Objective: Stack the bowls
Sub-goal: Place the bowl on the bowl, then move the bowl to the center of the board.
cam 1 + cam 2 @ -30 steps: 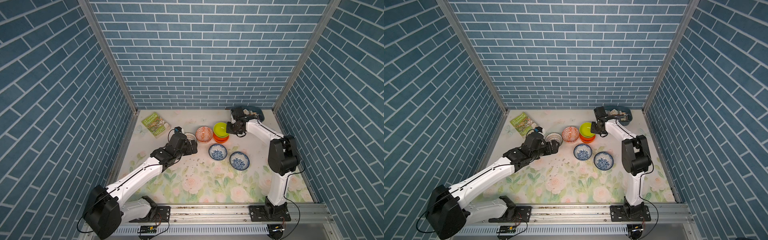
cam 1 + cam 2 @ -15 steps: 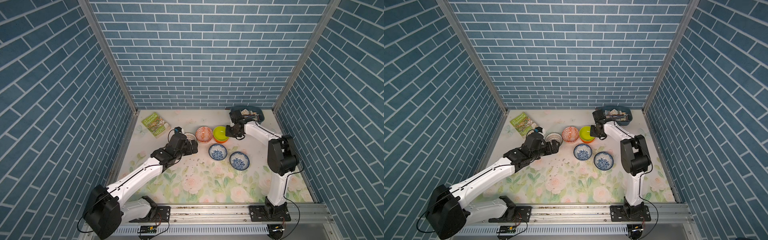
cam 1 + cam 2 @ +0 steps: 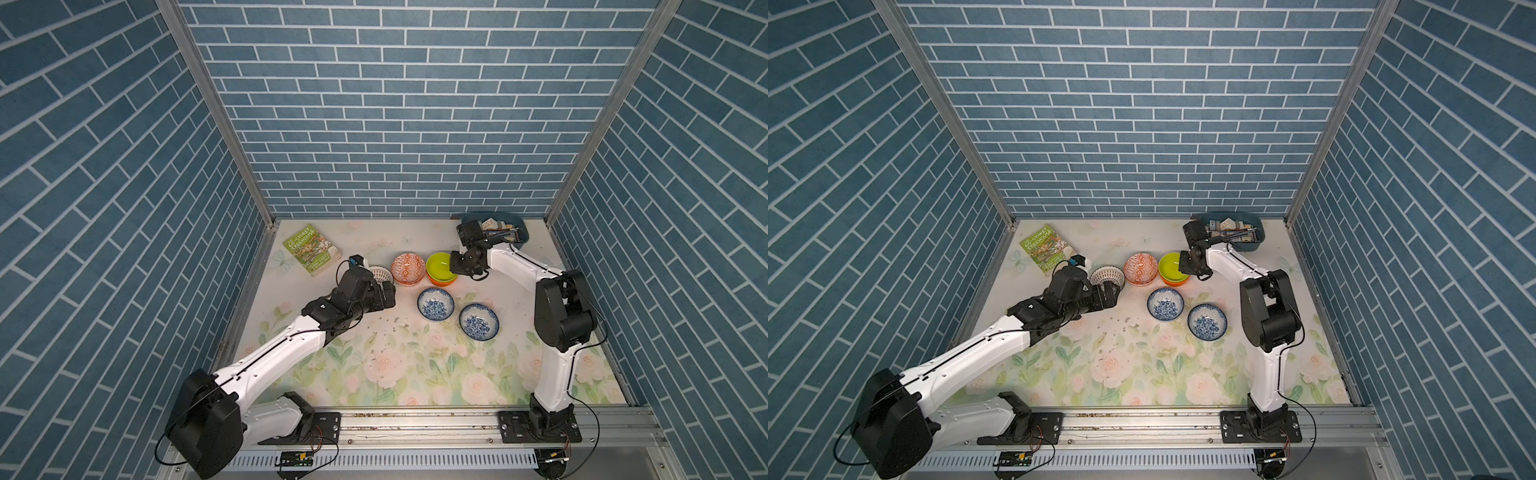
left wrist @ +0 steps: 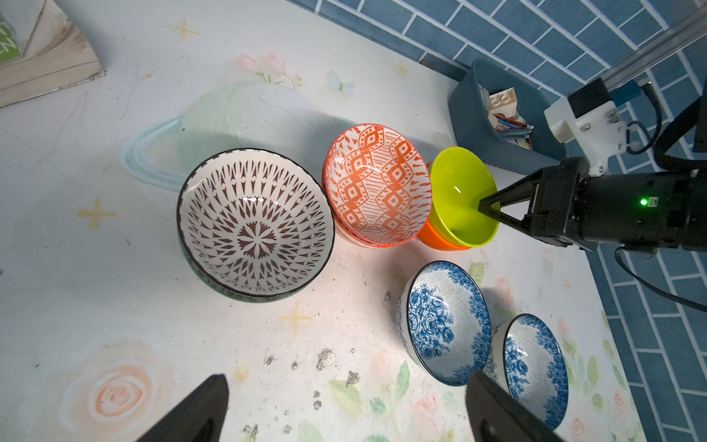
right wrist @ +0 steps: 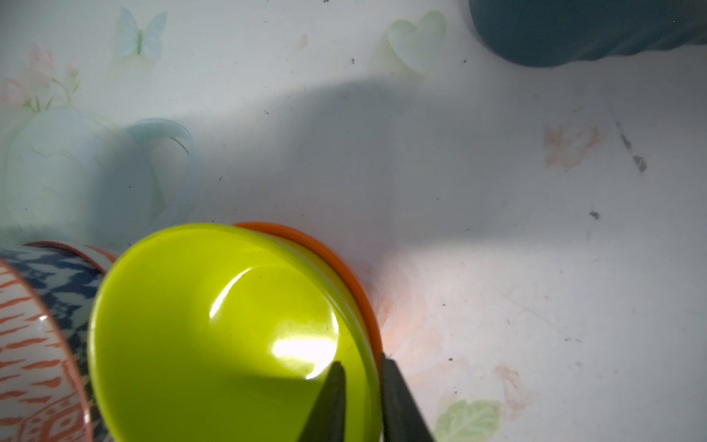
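Toward the back of the flowered table [image 3: 374, 243], the right gripper [image 4: 486, 208] sets its narrow jaws astride the rim of the lime green bowl [image 3: 440, 265], one finger inside and one outside; I can't tell whether they pinch it. That bowl sits nested in the plain orange bowl [image 4: 434, 237]. Just beside it stands the orange-and-white patterned bowl [image 3: 408, 268], stacked on a second bowl of which only the rim shows. Next along, the black-and-white lattice bowl [image 4: 254, 225] stands on its own. A blue floral bowl [image 3: 435, 304] and a second blue floral bowl [image 3: 478, 321] stand singly, side by side, nearer the front. The left gripper [image 4: 346, 379] hangs wide open and empty over the table by the lattice bowl. A blue-grey tray [image 3: 523, 235] and a book [image 3: 311, 249] lie at the back
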### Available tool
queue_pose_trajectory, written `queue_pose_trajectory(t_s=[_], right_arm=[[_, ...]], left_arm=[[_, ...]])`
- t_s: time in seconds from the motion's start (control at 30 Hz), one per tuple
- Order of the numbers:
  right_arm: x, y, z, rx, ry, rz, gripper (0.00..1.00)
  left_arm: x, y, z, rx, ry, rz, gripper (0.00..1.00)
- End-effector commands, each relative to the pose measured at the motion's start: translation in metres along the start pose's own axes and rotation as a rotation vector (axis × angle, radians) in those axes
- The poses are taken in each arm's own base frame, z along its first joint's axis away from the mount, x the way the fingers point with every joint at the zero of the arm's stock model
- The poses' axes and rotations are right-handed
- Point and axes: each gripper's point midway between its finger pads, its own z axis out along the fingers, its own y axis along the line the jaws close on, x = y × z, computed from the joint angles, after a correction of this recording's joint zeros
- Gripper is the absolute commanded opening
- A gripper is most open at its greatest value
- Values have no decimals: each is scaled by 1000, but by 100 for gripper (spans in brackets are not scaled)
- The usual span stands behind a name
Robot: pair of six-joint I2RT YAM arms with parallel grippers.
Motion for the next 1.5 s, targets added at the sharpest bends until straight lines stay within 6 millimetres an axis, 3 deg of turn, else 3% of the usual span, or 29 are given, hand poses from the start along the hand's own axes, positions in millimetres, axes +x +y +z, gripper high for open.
queue_pose_trajectory(t_s=[0.0, 0.3, 0.57, 0.73, 0.9, 1.2, 1.47], right_arm=[[1, 10, -9, -13, -4, -13, 32], [-5, 11, -33, -11, -45, -12, 46], [-7, 8, -85, -37, -139, -6, 57], [12, -3, -113, -49, -169, 1, 58], [46, -22, -130, -52, -182, 27, 58], [97, -46, -133, -57, -175, 68, 60], [104, -48, -134, -66, -171, 68, 60]], left_arm=[[-5, -1, 0, 7, -12, -6, 100], [-3, -7, 1, 36, -2, -27, 100], [7, -11, 2, 76, 21, -48, 100], [20, -21, 7, 102, 44, -52, 100], [38, -41, 21, 139, 83, -38, 99], [71, -78, 65, 171, 179, 18, 98], [82, -88, 90, 170, 205, 28, 95]])
